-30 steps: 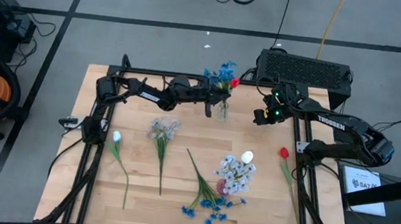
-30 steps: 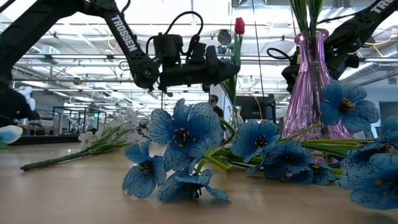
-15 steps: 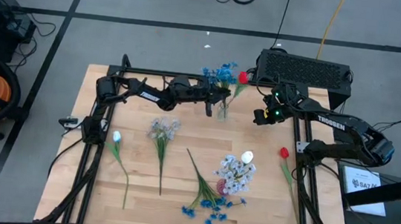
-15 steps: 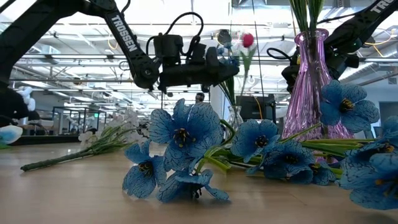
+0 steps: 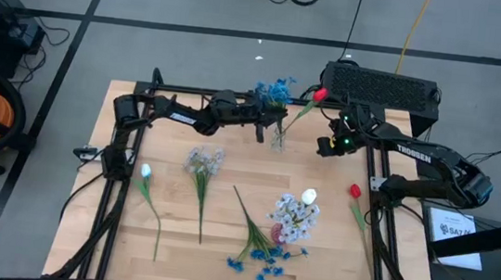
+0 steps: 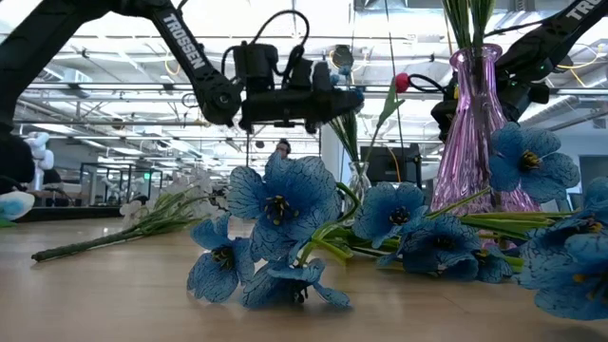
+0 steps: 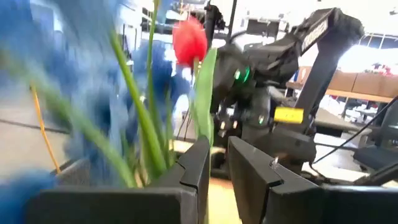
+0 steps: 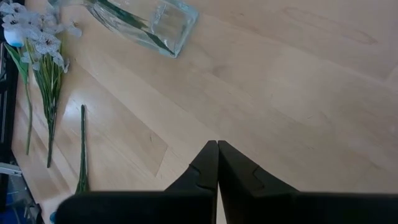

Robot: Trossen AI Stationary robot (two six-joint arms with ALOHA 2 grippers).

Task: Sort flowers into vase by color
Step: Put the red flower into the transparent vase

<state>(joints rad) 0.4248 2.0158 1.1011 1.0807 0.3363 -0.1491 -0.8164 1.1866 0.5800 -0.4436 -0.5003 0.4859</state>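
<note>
Two arms: both are seen over the far half of the desk [image 5: 128,239], the left gripper [image 5: 269,126] beside the clear vase [image 5: 278,139], the right gripper [image 5: 322,148] just to the vase's right.
Left jaws: a narrow gap is shown between them in the left wrist view, nothing is clamped, and green stems stand just beside the fingers [image 7: 198,163].
Right jaws: pressed together and empty, as shown in the right wrist view.
Flowers in the vase: a blue cluster [image 5: 272,91] and a red tulip in the vase [image 5: 319,94], the tulip leaning out to the right.
Flowers on the desk: a white tulip [image 5: 145,171] at the left, a lavender-white spray [image 5: 203,162] beside it, a pale cluster [image 5: 295,216] and blue blooms [image 5: 261,264] near the front, and a second red tulip [image 5: 354,191] at the right edge.
High view only: the full layout of loose flowers is given there.
Low view only: a purple glass vase [image 6: 478,123] with green stems is seen close to the camera, behind large blue flowers [image 6: 281,204].
Left wrist view only: the tulip head is seen close, with the right arm behind it.
Right wrist view only: the clear vase's base and stems are seen on bare wood.
Writing: "TROSSEN" is read on the left arm in the low view and on the right arm in the high view.
</note>
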